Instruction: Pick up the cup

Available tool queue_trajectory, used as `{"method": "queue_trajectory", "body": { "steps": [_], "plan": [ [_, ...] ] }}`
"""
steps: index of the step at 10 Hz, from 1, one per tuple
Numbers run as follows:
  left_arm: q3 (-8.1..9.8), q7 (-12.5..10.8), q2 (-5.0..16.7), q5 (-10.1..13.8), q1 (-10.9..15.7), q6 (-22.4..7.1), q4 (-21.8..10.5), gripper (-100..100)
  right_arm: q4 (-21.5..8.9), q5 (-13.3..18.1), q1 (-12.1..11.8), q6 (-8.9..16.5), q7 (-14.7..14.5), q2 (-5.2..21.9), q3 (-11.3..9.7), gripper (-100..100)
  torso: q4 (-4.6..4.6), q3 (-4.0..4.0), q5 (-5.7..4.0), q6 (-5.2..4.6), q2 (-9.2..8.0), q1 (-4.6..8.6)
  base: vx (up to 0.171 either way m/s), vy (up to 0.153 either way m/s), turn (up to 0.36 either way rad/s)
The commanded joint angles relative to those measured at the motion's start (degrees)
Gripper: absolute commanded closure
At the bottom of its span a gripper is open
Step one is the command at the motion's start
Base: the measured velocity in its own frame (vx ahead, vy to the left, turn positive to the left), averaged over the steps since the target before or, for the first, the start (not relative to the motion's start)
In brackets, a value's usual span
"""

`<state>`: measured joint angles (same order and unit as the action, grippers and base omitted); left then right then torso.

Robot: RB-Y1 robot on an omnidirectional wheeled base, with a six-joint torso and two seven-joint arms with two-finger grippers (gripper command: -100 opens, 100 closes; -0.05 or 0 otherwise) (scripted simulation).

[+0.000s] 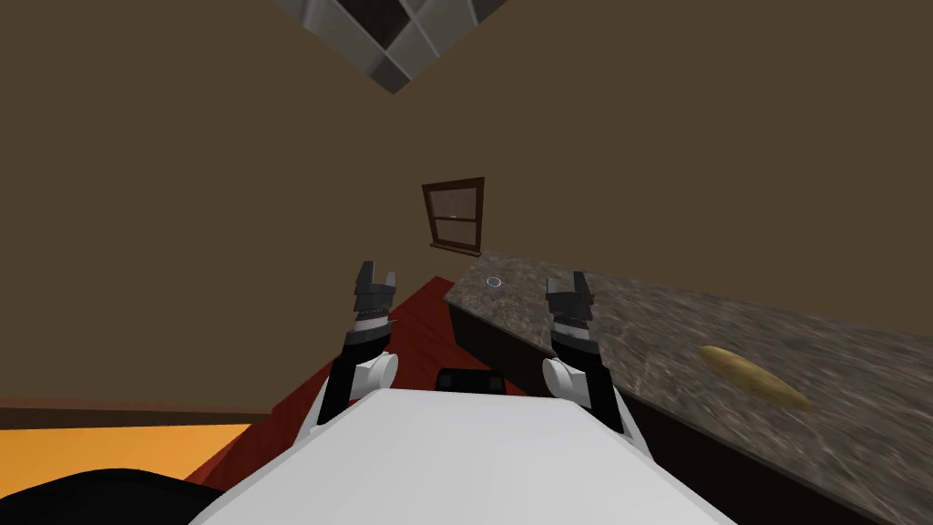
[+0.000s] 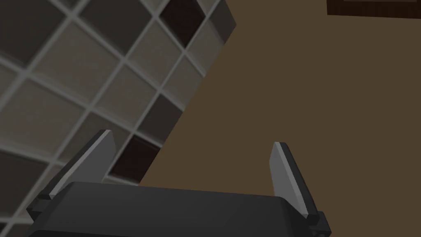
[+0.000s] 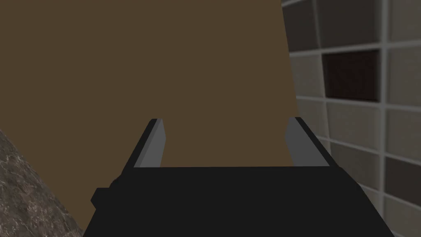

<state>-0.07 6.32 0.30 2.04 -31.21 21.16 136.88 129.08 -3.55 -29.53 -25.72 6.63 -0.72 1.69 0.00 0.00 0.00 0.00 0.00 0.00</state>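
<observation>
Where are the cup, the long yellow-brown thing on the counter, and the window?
cup (image 1: 494, 282): head view, middle of its small pale ring.
long yellow-brown thing (image 1: 754, 376): head view, middle of its body.
window (image 1: 454, 216): head view, the bar between its panes.

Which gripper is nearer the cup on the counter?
Right. The right gripper is over the counter, short of the cup; the left gripper is off its edge, farther away.

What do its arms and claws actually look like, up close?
Both arms match: black forearms with rounded white joints. The left claw and right claw are dark boxes, each with two thin, light grey, blade-like fingers.
</observation>
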Motion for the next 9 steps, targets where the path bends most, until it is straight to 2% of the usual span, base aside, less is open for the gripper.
{"method": "queue_trajectory", "body": {
  "steps": [1,5,9],
  "plan": [
    [0.0,0.0,0.0,0.0,0.0,0.0,0.0,0,-0.44,0.57,0.11,0.23,-0.65,2.22,0.16,-100,0.0,0.0,0.0,0.0,0.0,0.0,-0.031,0.038,-0.029],
    [-0.01,0.0,-0.01,0.0,0.01,0.0,0.0,0,-2.91,3.84,0.7,1.56,-4.48,7.53,1.13,-100,0.04,0.11,0.11,0.0,-0.19,-0.5,-0.045,0.115,-0.06],
    [-0.01,0.0,-0.02,0.0,0.0,0.0,0.0,0,-6.84,9.28,1.57,3.8,-10.67,9.97,2.77,-100,0.0,-0.01,0.16,0.0,0.02,-0.71,0.009,0.181,-0.105]
  ]
}}
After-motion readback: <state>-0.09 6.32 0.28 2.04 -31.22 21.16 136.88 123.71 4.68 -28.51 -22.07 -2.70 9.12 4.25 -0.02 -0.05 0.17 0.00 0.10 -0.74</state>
